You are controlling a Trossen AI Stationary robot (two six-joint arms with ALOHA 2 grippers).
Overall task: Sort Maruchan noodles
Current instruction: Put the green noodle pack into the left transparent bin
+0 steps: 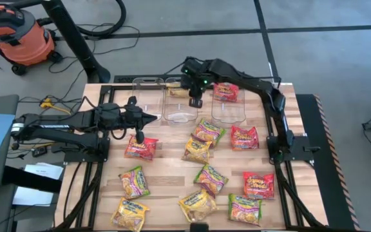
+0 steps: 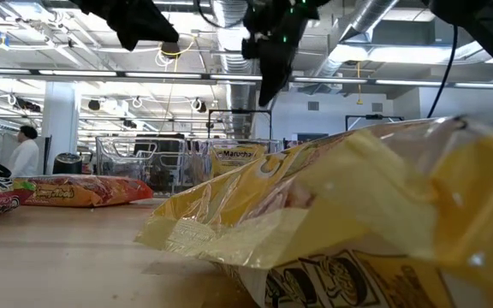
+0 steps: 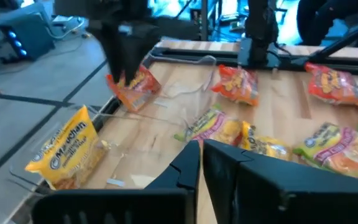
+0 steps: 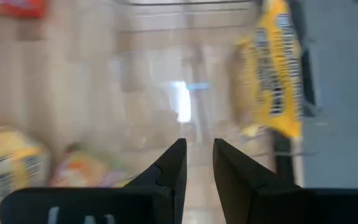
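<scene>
Your right tool hangs over the middle clear bin at the far edge of the tabletop; its fingers stand a little apart with nothing between them. Your left tool sits high above a red packet on the left side, fingers nearly together; the wrist view shows only a slit and nothing gripped.

One yellow packet leans in the middle bin, a red one sits in the right bin, and the left bin looks bare. The other noodle packets lie scattered flat across the tabletop, mixed yellow, red and green, some touching.

Expect them to be light, crinkly and slick, with a brittle block inside. Pinch a sealed edge or corner, not the middle; squeeze gently or the noodles may crack. A flat packet may slide, so come straight down.
</scene>
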